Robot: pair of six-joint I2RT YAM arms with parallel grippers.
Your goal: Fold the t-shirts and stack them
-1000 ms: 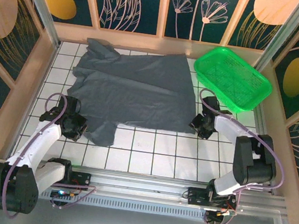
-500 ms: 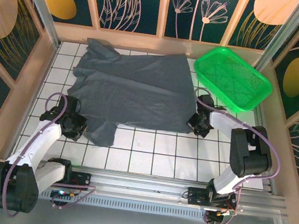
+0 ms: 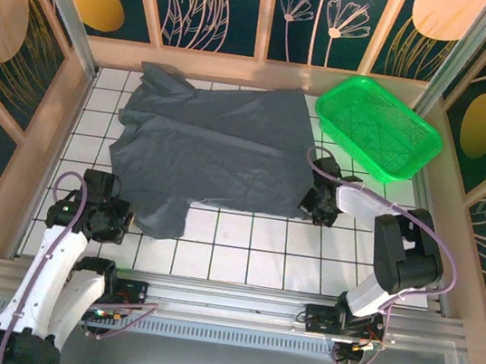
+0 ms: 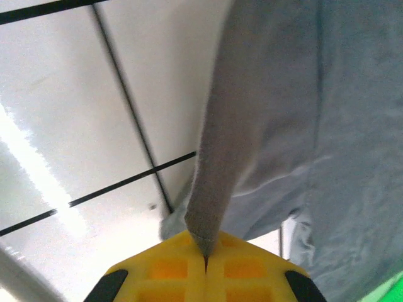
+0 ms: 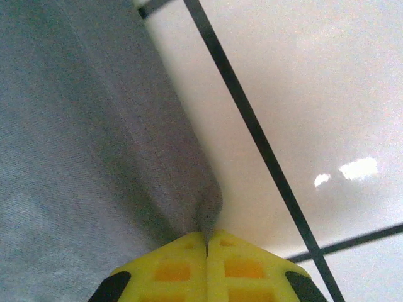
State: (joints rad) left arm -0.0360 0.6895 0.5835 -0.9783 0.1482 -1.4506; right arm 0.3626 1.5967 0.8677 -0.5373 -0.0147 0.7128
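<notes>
At the near edge of the t-shirt [image 3: 216,146], both hands are clamped on cloth: left hand [image 3: 115,218] on the near-left corner flap, right hand [image 3: 316,204] on the near-right corner. Wrist views back this up: yellow fingers [image 4: 170,272] pressed together, with a ridge of grey fabric coming out of the seam on each side. The shirt lies spread over the far-left and middle of the tiled worktop [image 3: 242,246], its far-right edge just beside the green basket [image 3: 417,151]. Likely step: straightening the shirt, near edge pulled toward the arm bases. Draw both corners back evenly, with the edge taut between them, so nothing bunches. Left arm sits close to its base, elbow bent, hand low. Right arm reaches leftward from its side, hand down at the worktop.
</notes>
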